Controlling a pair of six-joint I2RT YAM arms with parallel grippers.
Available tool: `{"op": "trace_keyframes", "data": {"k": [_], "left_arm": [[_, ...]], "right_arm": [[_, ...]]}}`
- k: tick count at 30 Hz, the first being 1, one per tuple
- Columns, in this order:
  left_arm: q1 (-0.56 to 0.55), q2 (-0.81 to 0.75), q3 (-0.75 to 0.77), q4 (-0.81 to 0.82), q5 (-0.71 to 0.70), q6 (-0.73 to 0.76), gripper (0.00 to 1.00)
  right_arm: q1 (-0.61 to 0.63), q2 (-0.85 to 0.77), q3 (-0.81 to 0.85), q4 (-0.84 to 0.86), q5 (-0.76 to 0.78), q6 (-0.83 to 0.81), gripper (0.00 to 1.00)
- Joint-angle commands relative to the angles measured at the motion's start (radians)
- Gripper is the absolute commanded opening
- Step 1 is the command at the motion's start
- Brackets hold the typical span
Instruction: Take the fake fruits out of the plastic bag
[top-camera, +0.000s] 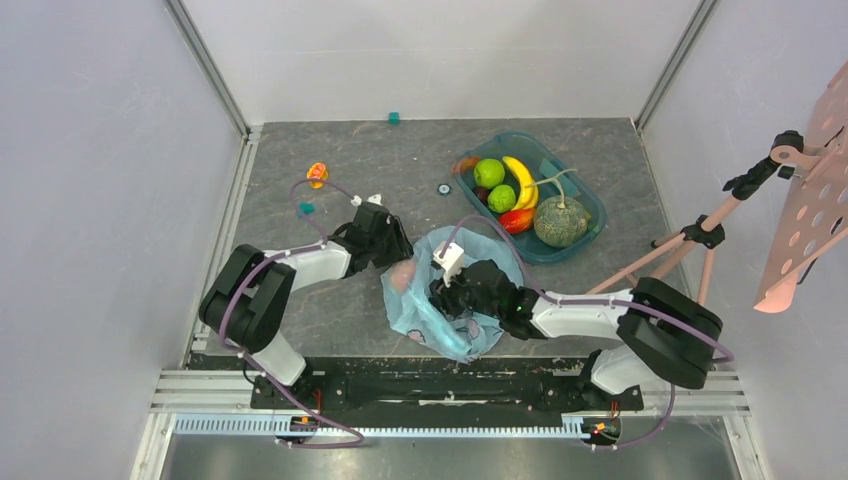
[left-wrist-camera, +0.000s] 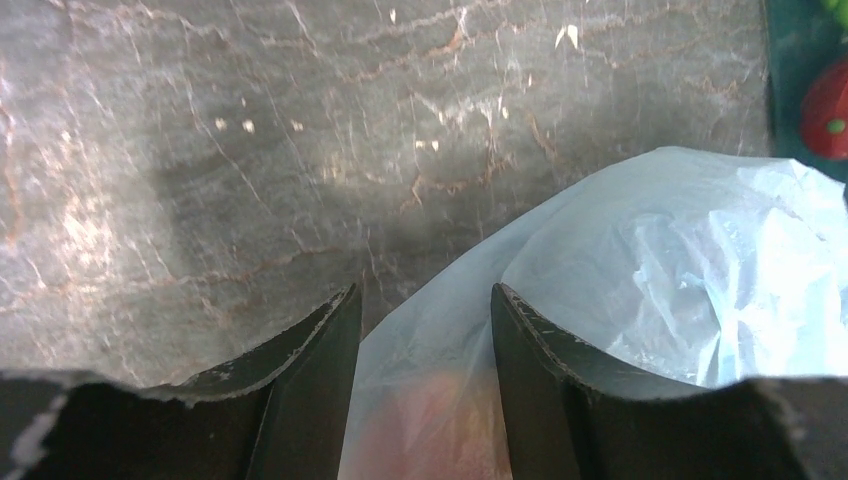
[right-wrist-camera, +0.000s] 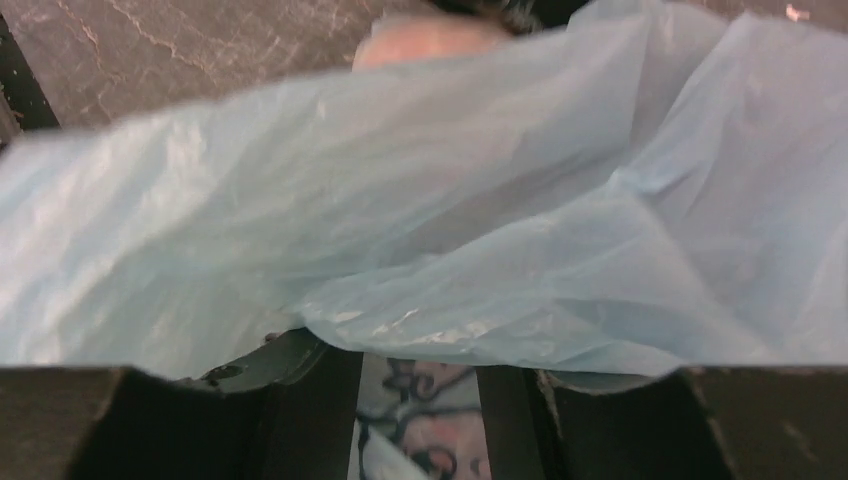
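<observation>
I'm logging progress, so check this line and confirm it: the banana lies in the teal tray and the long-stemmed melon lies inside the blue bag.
Wrong on one count. The melon lies in the teal tray near the banana, not inside the blue bag. The overhead view shows it; the rest stands.
</observation>
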Motion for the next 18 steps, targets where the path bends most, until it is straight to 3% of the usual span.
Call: {"op": "trace_keyframes", "data": {"k": [1, 13, 18], "left_arm": [[-0.027, -0.048, -0.054, -0.010, 0.012, -0.020, 0.57], [-0.054, -0.091, -0.121, 0.009, 0.013, -0.025, 0.56], [-0.063, -0.093, -0.132, 0.015, 0.022, -0.034, 0.55]], "right_arm": [[0.010, 0.064, 0.086, 0.083, 0.012, -0.029, 0.48], [0.050, 0.141, 0.126, 0.143, -0.100, -0.029, 0.76], [0.062, 0.178, 0.154, 0.136, -0.077, -0.038, 0.85]]}}
